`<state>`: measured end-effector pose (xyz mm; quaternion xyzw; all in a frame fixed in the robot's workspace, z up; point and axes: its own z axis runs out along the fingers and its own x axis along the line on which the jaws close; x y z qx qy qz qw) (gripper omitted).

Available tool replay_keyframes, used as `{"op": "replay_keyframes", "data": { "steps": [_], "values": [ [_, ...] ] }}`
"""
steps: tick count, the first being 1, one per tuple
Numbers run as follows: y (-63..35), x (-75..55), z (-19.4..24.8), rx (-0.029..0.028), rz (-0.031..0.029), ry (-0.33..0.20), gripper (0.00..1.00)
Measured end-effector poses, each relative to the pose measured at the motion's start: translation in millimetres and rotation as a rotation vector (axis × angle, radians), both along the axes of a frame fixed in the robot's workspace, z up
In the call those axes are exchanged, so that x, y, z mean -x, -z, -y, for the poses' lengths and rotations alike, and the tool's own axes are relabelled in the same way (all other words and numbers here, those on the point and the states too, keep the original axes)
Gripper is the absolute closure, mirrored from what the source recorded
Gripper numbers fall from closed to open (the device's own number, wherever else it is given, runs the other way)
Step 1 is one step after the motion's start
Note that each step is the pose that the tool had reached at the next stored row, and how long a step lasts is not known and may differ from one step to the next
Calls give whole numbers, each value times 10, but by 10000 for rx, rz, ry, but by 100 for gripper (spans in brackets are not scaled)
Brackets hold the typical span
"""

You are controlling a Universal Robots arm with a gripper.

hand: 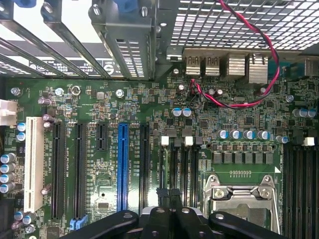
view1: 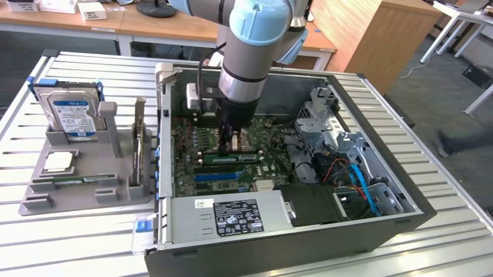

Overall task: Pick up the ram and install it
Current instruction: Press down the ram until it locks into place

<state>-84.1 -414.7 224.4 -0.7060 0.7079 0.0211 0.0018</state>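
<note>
A ram stick (view1: 240,157), green with a white label, lies along a slot on the motherboard (view1: 193,167) inside the open computer case. My gripper (view1: 228,148) reaches straight down into the case and sits at about the middle of the stick's length. Its black fingers are shut, tips at the stick's top edge. In the wrist view the gripper (hand: 168,196) shows its fingers (hand: 162,195) pressed together over the memory slots beside the CPU socket (hand: 239,194). A second ram stick (view1: 73,180) lies flat in the grey tray outside the case.
The grey tray (view1: 46,202) also holds a blue-labelled hard drive (view1: 73,112) and an upright expansion card (view1: 138,150). The power supply (view1: 231,216) fills the case's near side and drive cages with cables (view1: 347,161) the exterior view's right. Red-black wires (hand: 234,99) cross the board.
</note>
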Motion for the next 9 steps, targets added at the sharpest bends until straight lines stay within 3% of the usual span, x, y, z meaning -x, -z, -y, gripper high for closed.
{"op": "replay_keyframes", "data": {
  "steps": [9],
  "values": [
    [20,0,0,-1,-1,-1,89]
  ]
}}
